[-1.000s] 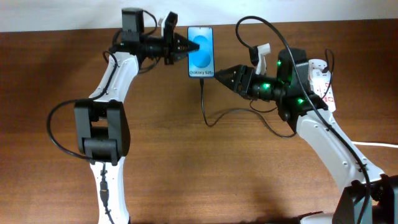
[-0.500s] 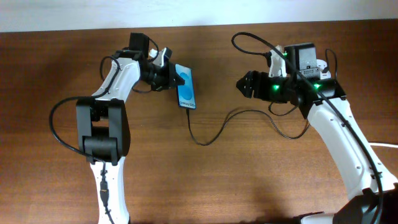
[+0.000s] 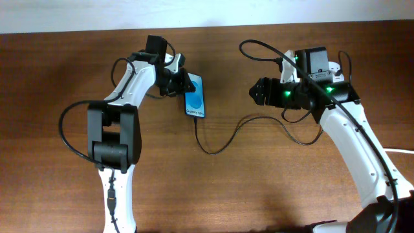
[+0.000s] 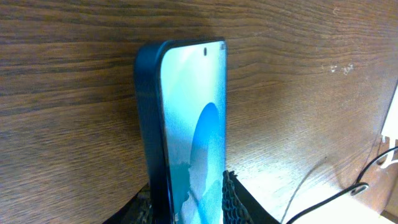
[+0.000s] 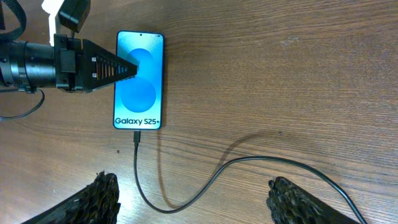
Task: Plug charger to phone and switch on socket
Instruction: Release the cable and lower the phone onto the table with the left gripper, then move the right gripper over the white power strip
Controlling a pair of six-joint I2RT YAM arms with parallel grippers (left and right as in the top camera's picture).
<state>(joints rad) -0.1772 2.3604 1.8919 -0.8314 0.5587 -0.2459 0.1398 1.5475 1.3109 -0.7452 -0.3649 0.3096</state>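
phone [image 3: 195, 103]: upper centre of the overhead frame on the wood table [image 3: 272, 188], blue screen up, lettered end toward the lower edge of the frame; in the right wrist view it sits upper left [image 5: 139, 81]. left gripper [image 3: 186, 85]: we record it letting go of the phone at its left edge; the left wrist view shows the phone [image 4: 186, 124] edge-on between the two fingers [image 4: 235, 199]. charger [image 3: 213, 152]: thin black cable, its plug tip meeting the phone's bottom edge, dipping below the phone and curving up and right toward the right arm. right gripper [image 3: 257, 92]: above the table right of the phone, apart from it, released; in its own view we see the fingers [image 5: 102, 199] spread wide over the cable [image 5: 136, 162]. socket [image 3: 334, 66]: upper right, mostly hidden by the right arm, switches not readable.
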